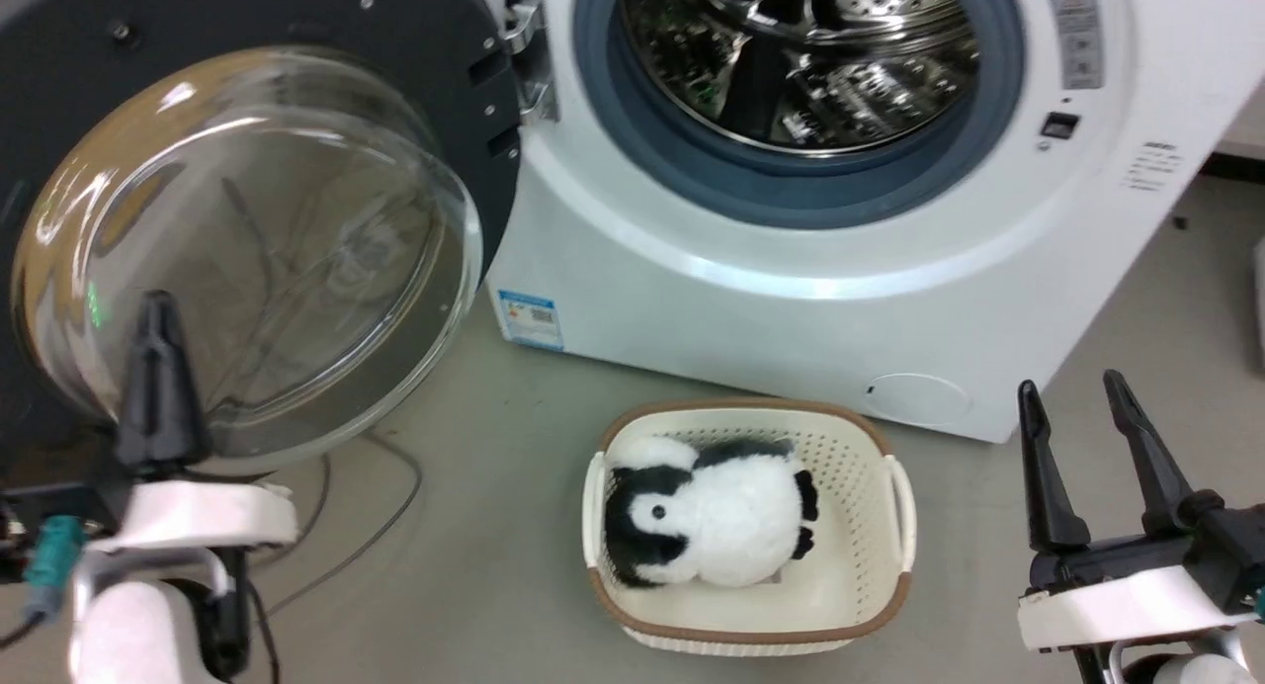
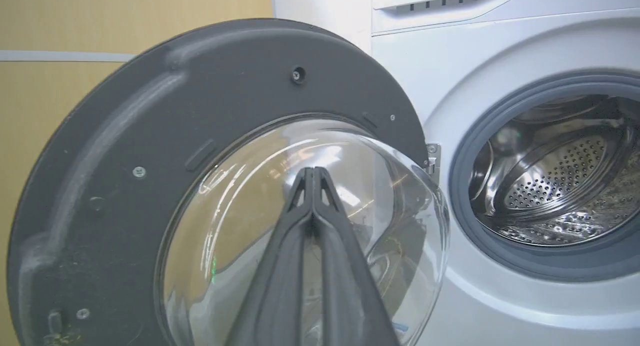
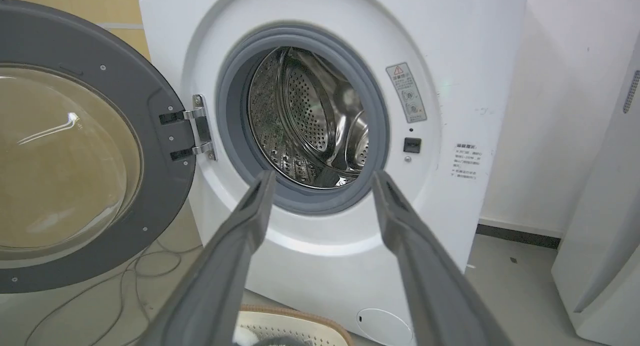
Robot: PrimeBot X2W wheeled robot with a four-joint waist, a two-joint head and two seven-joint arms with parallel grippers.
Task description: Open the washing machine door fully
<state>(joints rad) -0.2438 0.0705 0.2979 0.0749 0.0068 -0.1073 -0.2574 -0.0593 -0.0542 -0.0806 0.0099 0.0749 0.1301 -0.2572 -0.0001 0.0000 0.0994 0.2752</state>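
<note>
Grey floor (image 1: 474, 565), laundry corner: the left gripper (image 1: 156, 308), fingers pressed together on nothing, points at the door (image 1: 247, 239), which stands wide open on its hinge (image 1: 529, 51) left of the washer (image 1: 791, 299) and its bare drum (image 1: 801, 61); a basket (image 1: 899, 526) holding a plush penguin (image 1: 712, 516) sits below; the right gripper (image 1: 1070, 385) hangs spread, empty.

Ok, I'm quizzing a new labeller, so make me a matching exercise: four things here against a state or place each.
1 washing machine door
2 left gripper
3 right gripper
4 plush toy

A lying in the basket
B jaws wide apart
C swung open
D jaws shut

Pairs: 1-C, 2-D, 3-B, 4-A
</note>
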